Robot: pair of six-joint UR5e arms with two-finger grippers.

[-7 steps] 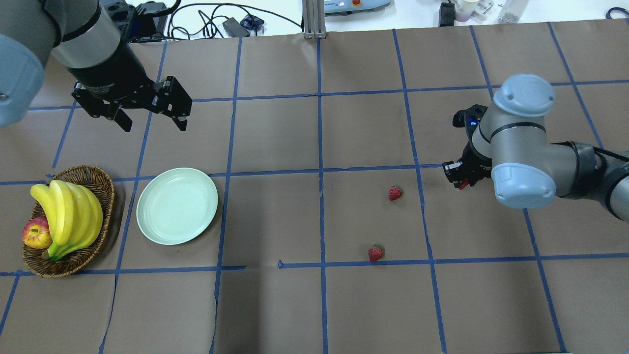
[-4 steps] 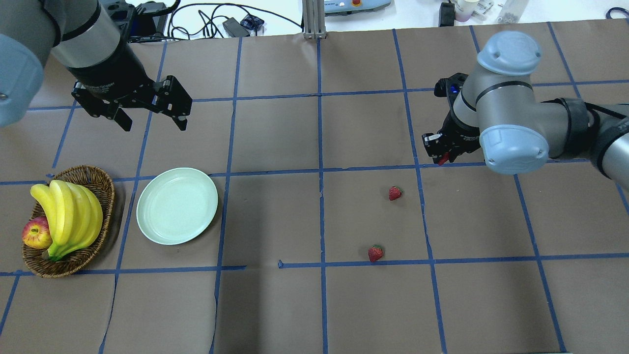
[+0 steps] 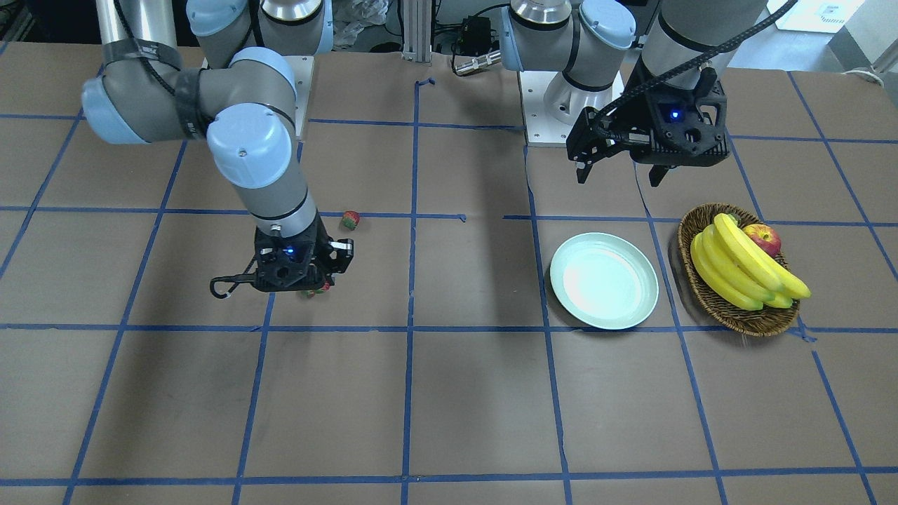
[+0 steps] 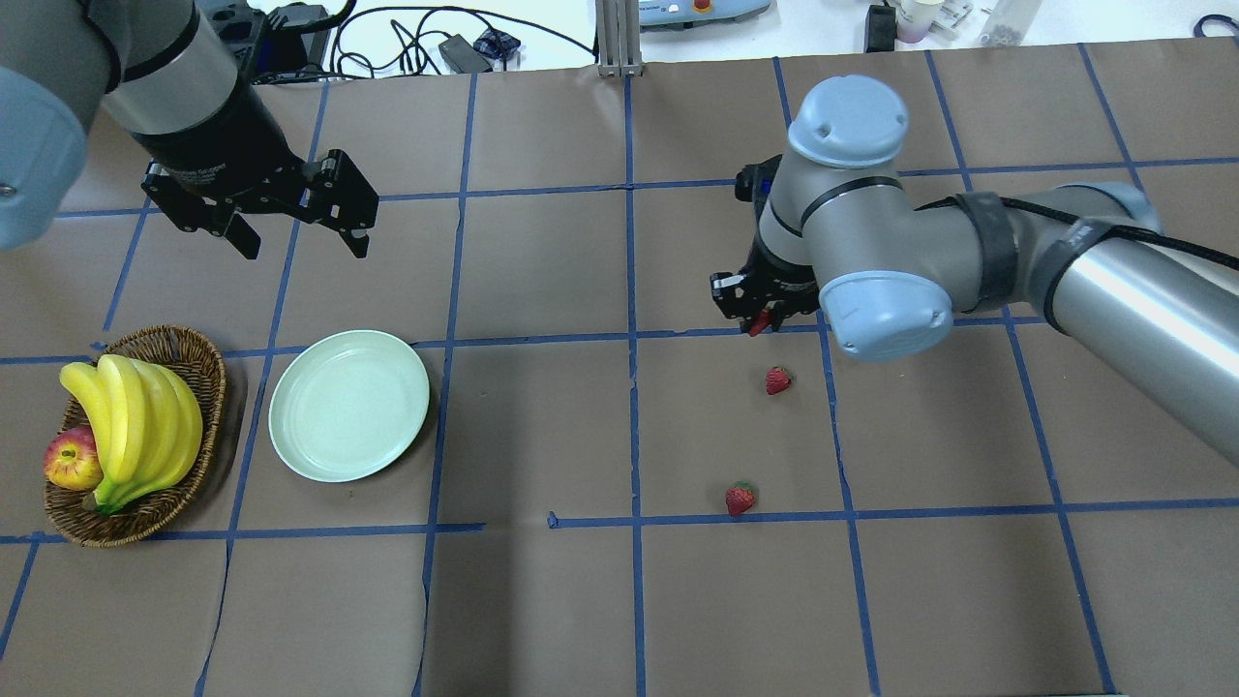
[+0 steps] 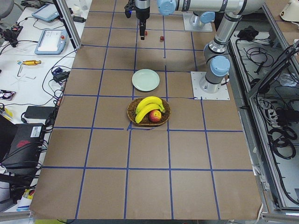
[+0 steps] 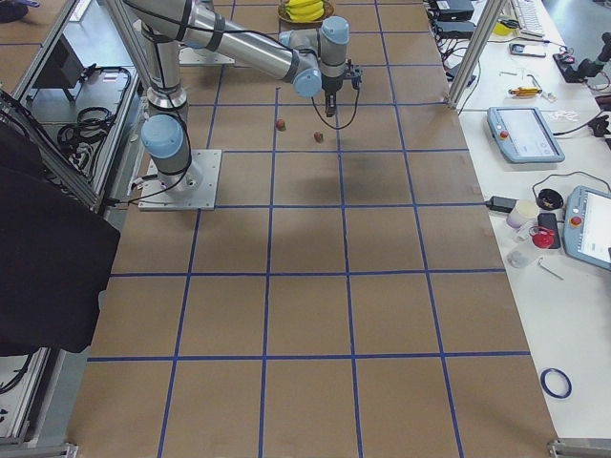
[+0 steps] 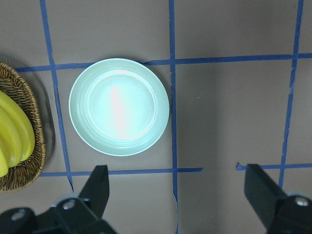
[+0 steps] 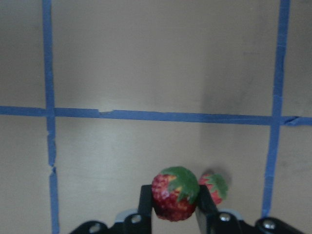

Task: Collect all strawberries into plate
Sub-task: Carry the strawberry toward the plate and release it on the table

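My right gripper (image 4: 758, 319) is shut on a strawberry (image 8: 174, 195) and holds it above the table, right of centre. A second strawberry (image 4: 778, 379) lies on the table just below it and shows beside the held one in the right wrist view (image 8: 214, 187). A third strawberry (image 4: 740, 499) lies nearer the robot and also shows in the front view (image 3: 349, 219). The pale mint plate (image 4: 348, 405) is empty, far to the left. My left gripper (image 4: 305, 247) is open and empty, hovering above and beyond the plate (image 7: 119, 106).
A brown wicker basket (image 4: 198, 353) with bananas (image 4: 135, 426) and a red-yellow apple (image 4: 73, 460) stands just left of the plate. Blue tape lines grid the brown table. Cables and devices lie past the far edge.
My right arm has swung left and a little farther from the robot, carrying the strawberry from the right part of the table toward the centre. The left arm has not moved.
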